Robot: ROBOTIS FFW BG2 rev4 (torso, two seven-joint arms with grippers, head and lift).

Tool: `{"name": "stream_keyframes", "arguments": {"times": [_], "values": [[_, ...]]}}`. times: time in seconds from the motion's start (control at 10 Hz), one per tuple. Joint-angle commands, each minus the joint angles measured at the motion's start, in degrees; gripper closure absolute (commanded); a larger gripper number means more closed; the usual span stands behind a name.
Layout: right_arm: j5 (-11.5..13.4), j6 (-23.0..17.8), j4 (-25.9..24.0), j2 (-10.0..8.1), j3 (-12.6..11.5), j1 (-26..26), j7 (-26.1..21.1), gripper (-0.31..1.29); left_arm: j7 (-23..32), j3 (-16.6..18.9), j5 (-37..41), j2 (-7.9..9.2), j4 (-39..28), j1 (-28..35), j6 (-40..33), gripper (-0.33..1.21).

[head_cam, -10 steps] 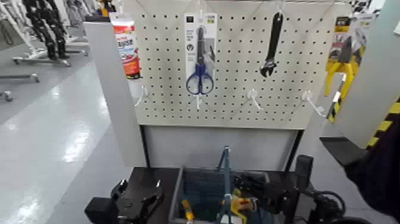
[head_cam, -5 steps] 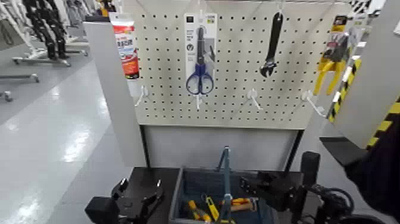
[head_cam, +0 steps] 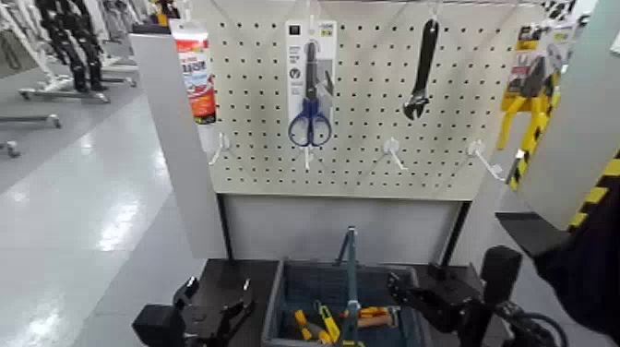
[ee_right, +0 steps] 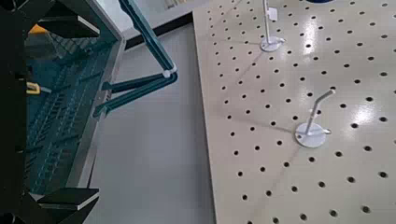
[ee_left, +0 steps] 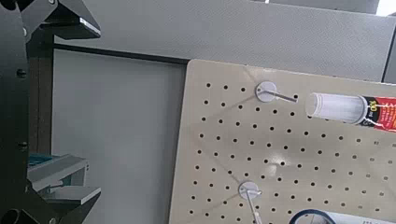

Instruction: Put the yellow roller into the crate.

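Note:
The crate (head_cam: 286,295) stands at the bottom centre of the head view, its upright handle bar (head_cam: 350,268) in the middle. The yellow roller (head_cam: 327,323) lies on the crate floor beside the bar; I see its yellow handle, its white sleeve is not clear. My right gripper (head_cam: 411,293) is open and empty at the crate's right rim. In the right wrist view the gripper (ee_right: 79,107) has its fingers spread wide over the crate (ee_right: 65,121). My left gripper (head_cam: 217,306) is parked open to the left of the crate, and it also shows in the left wrist view (ee_left: 70,103).
A pegboard (head_cam: 369,138) stands behind the crate with blue-handled scissors (head_cam: 309,115), a black wrench (head_cam: 423,69), a tube (head_cam: 196,74) and packed yellow pliers (head_cam: 526,92). Orange-handled tools (head_cam: 300,323) lie in the crate. A person's dark sleeve (head_cam: 590,263) is at the right.
My right gripper has let go of the roller, which now lies in the crate, and has drawn back to the right, out of the crate. The left arm has not moved.

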Motion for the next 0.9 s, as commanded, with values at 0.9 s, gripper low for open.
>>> {"name": "stream_keyframes", "arguments": {"times": [0.9], "values": [[8.27, -29.19, -2.94, 5.16, 3.37, 16.36, -22.68, 0.13, 0.0, 0.44, 0.0, -0.02, -0.35, 0.46, -0.01, 0.13]]}}
